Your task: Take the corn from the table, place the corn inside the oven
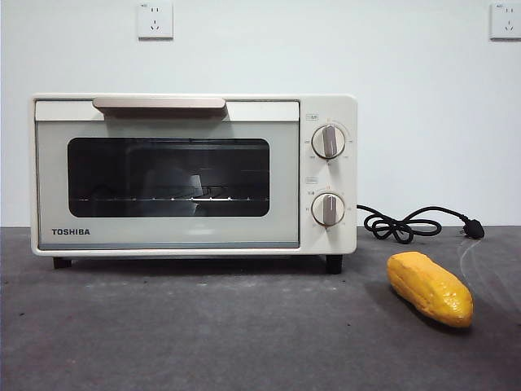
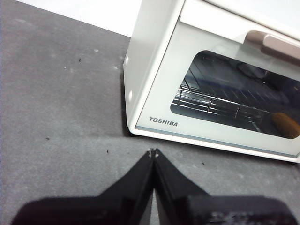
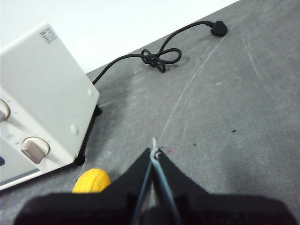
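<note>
The corn [image 1: 430, 288], a glossy yellow-orange cob, lies on the dark grey table [image 1: 203, 334] to the right of the oven and a little in front of it. One end of the corn [image 3: 92, 181] peeks out beside my right gripper [image 3: 154, 151], which hangs shut above the table with nothing in it. The cream-white Toshiba oven [image 1: 194, 173] stands at the back left with its glass door closed. My left gripper [image 2: 153, 152] is shut and empty, hovering over the table well short of the oven [image 2: 211, 84], facing its left corner. Neither arm shows in the front view.
The oven's black cord [image 1: 411, 223] lies coiled on the table behind the corn, with its plug [image 3: 218, 29] at the far right. A wire rack [image 2: 220, 105] shows through the door glass. Two wall sockets [image 1: 155, 19] sit high on the white wall.
</note>
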`<state>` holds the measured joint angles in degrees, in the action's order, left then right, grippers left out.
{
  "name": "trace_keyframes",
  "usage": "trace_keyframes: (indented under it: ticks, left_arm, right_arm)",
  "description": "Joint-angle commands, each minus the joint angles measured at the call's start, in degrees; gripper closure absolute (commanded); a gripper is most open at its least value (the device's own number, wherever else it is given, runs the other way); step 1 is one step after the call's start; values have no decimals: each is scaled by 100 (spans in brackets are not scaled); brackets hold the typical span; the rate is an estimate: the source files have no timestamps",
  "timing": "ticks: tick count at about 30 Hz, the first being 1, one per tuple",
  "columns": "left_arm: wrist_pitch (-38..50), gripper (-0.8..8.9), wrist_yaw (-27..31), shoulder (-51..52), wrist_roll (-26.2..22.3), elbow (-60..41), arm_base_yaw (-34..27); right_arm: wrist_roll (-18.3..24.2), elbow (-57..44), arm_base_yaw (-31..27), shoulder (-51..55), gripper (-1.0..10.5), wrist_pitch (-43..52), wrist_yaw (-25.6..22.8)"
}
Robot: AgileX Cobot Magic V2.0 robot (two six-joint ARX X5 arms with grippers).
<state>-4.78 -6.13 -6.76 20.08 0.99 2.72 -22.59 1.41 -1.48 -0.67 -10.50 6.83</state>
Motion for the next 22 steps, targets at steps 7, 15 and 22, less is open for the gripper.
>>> trace_keyframes:
  ticks: [7, 15, 22]
  left_arm:
    - [66, 817, 13, 0, 90, -35, -15]
    - [151, 817, -542, 0, 289, 33, -15]
    - [142, 817, -951, -52, 286, 468, -15]
  right_arm:
    - [-151, -50, 2, 15, 946, 22, -13]
    - [-476, -2, 2, 15, 933, -7, 699]
    - [-479, 350, 2, 11, 782, -168, 916]
